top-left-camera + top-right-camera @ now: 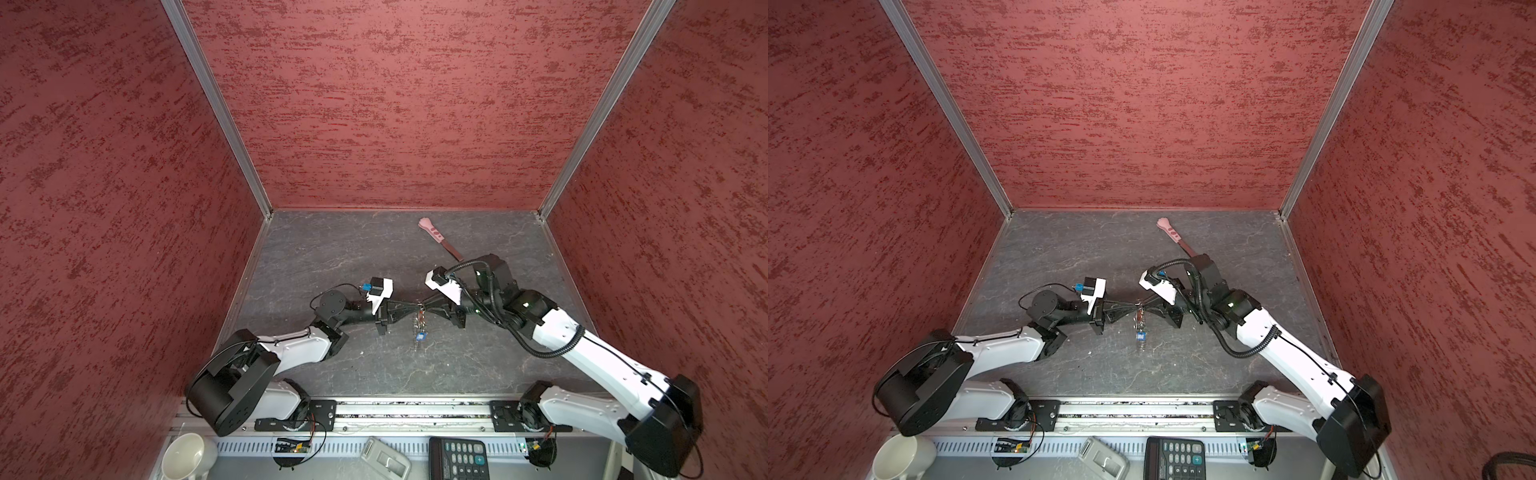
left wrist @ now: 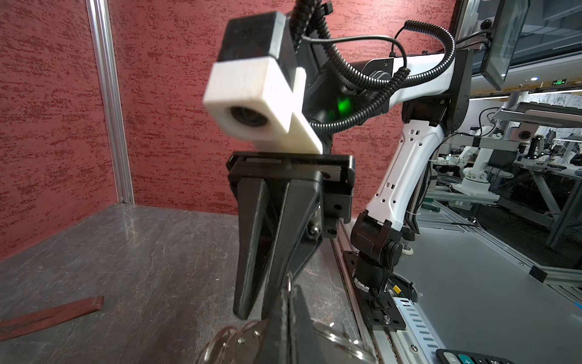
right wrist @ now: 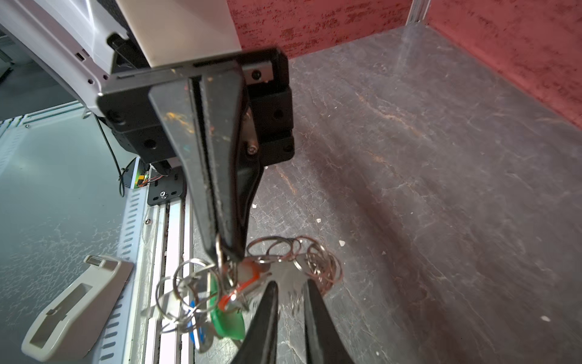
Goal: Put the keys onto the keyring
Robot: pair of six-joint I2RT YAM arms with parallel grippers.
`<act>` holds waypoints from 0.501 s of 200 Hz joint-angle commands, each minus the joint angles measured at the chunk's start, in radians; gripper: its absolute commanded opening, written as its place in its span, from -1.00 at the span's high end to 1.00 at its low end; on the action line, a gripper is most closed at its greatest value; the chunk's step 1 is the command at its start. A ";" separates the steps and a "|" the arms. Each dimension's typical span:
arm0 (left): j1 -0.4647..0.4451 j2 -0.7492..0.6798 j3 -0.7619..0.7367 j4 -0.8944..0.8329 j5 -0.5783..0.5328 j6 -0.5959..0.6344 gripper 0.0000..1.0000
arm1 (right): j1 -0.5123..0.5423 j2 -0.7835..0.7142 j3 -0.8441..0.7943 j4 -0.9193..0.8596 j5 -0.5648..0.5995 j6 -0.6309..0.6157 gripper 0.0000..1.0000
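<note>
Left tool [image 3: 220, 249], nearest the work, is clamped shut on one link of the keyring [image 3: 326, 268]. I judge it is holding the loops above the counter [image 3: 441, 157] so they hang free and steady for threading. The right tool [image 2: 255, 310] faces it tip to tip and stands slightly open, its jaws either side of a silver blade among the keys [image 3: 228, 321], placed, I judge, to feed it onto a ring. The red, green and blue tags dangle bunched just below both tools. Beyond the right tool, well apart, a pink-handled blade [image 1: 436, 236] lies on the counter.
</note>
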 commanded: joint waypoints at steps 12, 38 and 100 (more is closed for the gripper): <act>0.005 -0.028 0.004 0.000 -0.007 0.029 1.00 | 0.000 -0.071 -0.030 0.031 0.046 -0.003 0.59; 0.003 -0.020 0.004 0.011 -0.005 0.027 1.00 | 0.001 -0.093 -0.057 0.091 -0.060 0.011 0.56; -0.002 -0.008 0.006 0.035 0.032 0.020 1.00 | 0.002 -0.068 -0.086 0.207 -0.172 0.062 0.54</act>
